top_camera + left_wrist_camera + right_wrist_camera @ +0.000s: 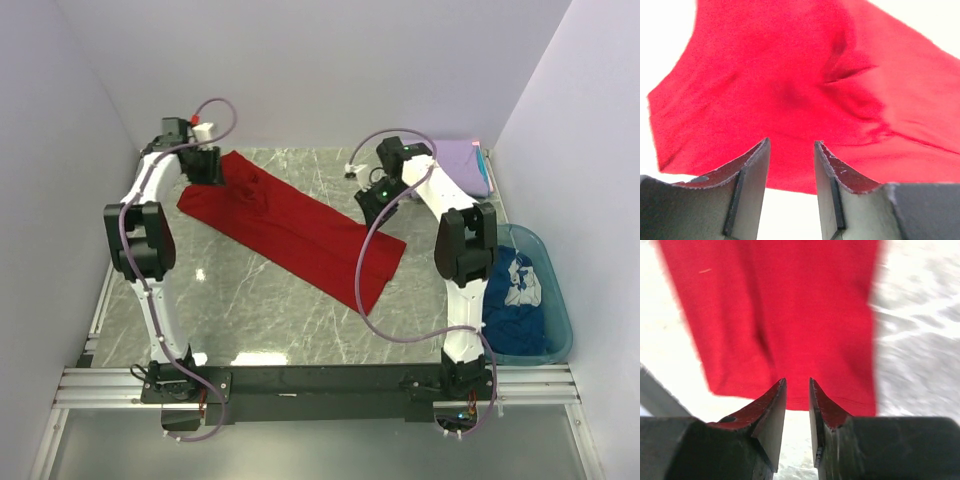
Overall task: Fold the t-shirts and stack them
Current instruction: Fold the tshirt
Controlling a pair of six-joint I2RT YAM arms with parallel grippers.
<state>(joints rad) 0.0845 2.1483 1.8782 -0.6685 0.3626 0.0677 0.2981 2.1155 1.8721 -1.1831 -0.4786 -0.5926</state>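
Observation:
The red t-shirt (pixel 290 232) lies folded into a long strip, running diagonally from the back left to the table's middle. My left gripper (pixel 212 172) hovers at its back-left end. In the left wrist view this gripper (pixel 791 142) is open, with the red cloth (pixel 790 85) just beyond its tips and nothing between the fingers. My right gripper (pixel 370 205) is by the strip's near-right end. Its jaws (pixel 797 380) stand a narrow gap apart, empty, in front of the red hem (pixel 790 340). A lavender t-shirt (pixel 465 165) lies at the back right. A dark blue t-shirt (pixel 515 300) with white print sits crumpled in the tub.
A translucent teal tub (pixel 557 300) stands at the right edge beside the right arm. White walls close in the marble table (pixel 250 310) on the left, back and right. A black rail (pixel 320 380) runs along the near edge.

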